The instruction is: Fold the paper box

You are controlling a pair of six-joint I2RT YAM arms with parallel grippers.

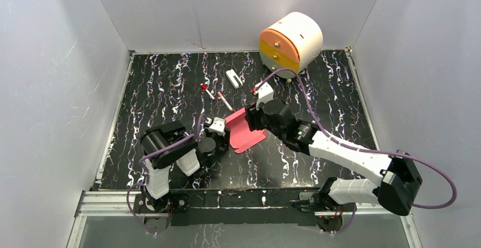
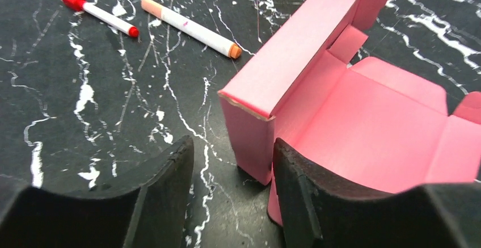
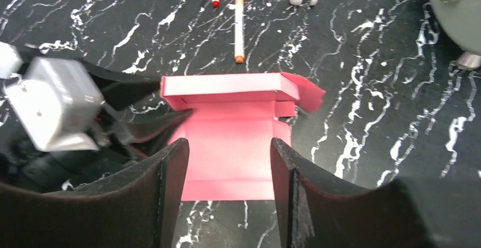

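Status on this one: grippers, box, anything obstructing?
Left gripper open at a raised corner of the paper box. Right gripper open above it. One wall up. Markers lie apart.

- Box [image 1: 245, 131] mid-table; left gripper [image 2: 232, 151] at its left edge, right gripper [image 3: 227, 148] over its right.
- Marker [image 1: 225, 101] just beyond the box, pen [image 1: 207, 91] left of the marker.
- Drawer unit [image 1: 290, 38] far right.

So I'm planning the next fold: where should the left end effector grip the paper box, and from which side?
Probably the near end of the upright wall of the paper box, approached low from the left arm's side. It stands narrow enough for the left end effector, open just before it; the base lies flat on the table.
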